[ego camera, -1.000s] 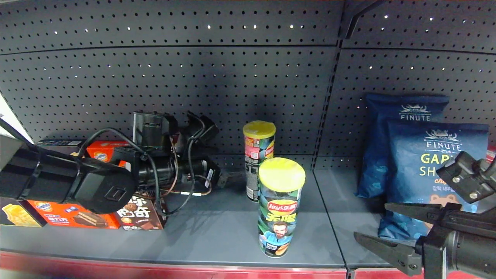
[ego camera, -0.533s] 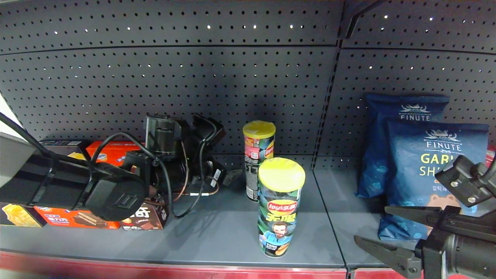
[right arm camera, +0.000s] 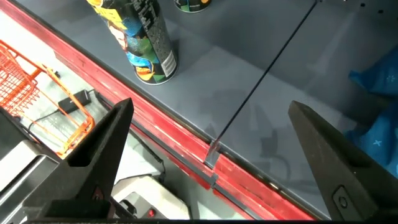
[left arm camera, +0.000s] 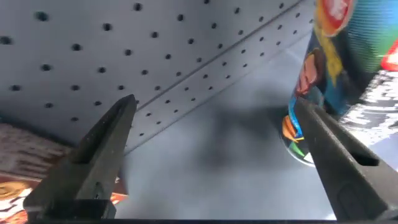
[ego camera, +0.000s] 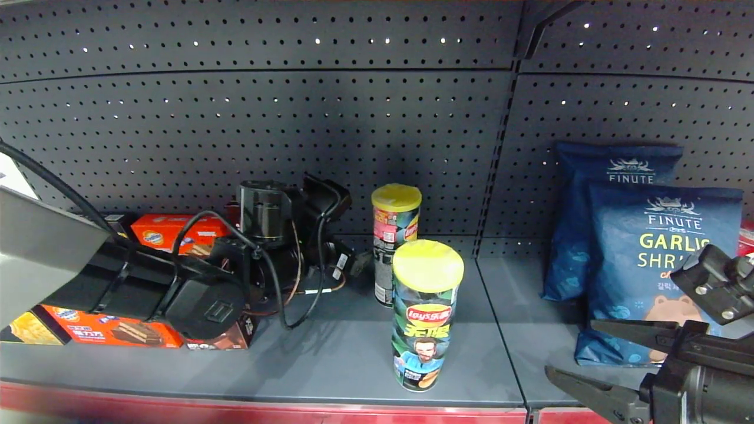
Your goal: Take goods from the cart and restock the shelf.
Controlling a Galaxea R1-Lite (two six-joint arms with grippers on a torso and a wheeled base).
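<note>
Two chip cans with yellow lids stand on the grey shelf (ego camera: 330, 353): a front can (ego camera: 427, 312) and a rear can (ego camera: 394, 241) by the pegboard. My left gripper (ego camera: 359, 263) lies low on the shelf just left of the rear can. In the left wrist view the left gripper (left arm camera: 214, 106) is open and holds nothing, with the rear can (left arm camera: 348, 56) beside one finger. My right gripper (ego camera: 570, 347) hangs open and empty off the shelf's front edge at the right. The right wrist view has the right gripper (right arm camera: 210, 109) above the red shelf lip, the front can (right arm camera: 140, 37) farther off.
Blue snack bags (ego camera: 648, 259) lean on the pegboard at the right. Orange boxes (ego camera: 112, 333) and a brown box (ego camera: 227, 338) sit at the left under my left arm. An orange wire cart (right arm camera: 25, 93) stands below. Bare shelf lies between the cans and the bags.
My left arm has slid to the right along the shelf, bringing its gripper close to the rear can. The right gripper has sunk slightly. The rear can has shifted slightly to the right; the front can has not moved.
</note>
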